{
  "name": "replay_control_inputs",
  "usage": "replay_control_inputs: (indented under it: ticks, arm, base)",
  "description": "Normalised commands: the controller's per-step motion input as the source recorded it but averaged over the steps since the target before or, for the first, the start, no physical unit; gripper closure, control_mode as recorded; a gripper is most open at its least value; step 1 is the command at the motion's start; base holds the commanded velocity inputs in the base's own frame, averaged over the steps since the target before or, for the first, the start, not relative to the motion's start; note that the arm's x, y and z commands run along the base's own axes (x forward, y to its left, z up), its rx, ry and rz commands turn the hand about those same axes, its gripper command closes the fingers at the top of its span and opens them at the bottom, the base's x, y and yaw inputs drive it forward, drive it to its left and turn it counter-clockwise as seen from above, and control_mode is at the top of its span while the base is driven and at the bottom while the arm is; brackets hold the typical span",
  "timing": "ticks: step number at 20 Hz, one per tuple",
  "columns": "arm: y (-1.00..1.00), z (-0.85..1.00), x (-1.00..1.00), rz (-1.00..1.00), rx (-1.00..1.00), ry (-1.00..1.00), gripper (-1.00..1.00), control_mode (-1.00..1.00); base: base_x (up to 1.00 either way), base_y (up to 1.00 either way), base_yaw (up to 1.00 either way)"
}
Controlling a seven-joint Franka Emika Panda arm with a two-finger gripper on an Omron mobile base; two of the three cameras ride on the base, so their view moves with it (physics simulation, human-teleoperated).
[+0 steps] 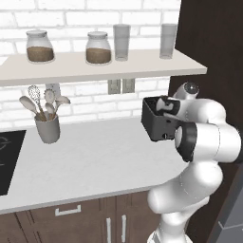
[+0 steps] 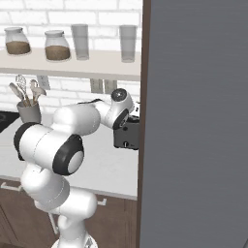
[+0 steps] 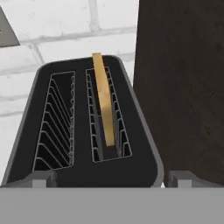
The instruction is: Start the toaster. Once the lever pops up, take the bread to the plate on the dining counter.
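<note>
Presently the hand (image 3: 109, 183), fingers spread wide and holding nothing, hovers above the toaster (image 3: 83, 131) at the tabletop's (image 1: 95, 161) right end. The bread (image 3: 103, 105) stands in its right slot. Judged step: starting the toaster; next, press its lever.
</note>
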Motion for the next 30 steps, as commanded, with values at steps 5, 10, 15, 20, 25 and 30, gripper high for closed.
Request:
replay_control_inputs:
  ticks: [5, 10, 15, 20, 25, 30]
  arm:
    - [0.00, -0.18, 0.32, 0.00, 0.00, 0.02, -1.00, -1.00]
    - [0.00, -0.18, 0.20, 0.00, 0.00, 0.00, -1.00, -1.00]
    - [0.00, -0.20, 0.22, 0.00, 0.00, -0.03, -1.00, -1.00]
    - [-0.01, -0.15, 0.35, 0.00, 0.00, -0.05, -1.00, -1.00]
    - [-0.04, -0.14, 0.32, 0.00, 0.00, -0.03, -1.00, -1.00]
    - [0.00, -0.22, 0.20, 0.00, 0.00, -0.02, -1.00, -1.00]
  base:
    - [0.00, 0.00, 0.00]
    - [0.00, 0.00, 0.00]
    - [0.00, 0.00, 0.00]
    - [0.00, 0.00, 0.00]
    - [0.00, 0.00, 0.00]
    - [0.00, 0.00, 0.00]
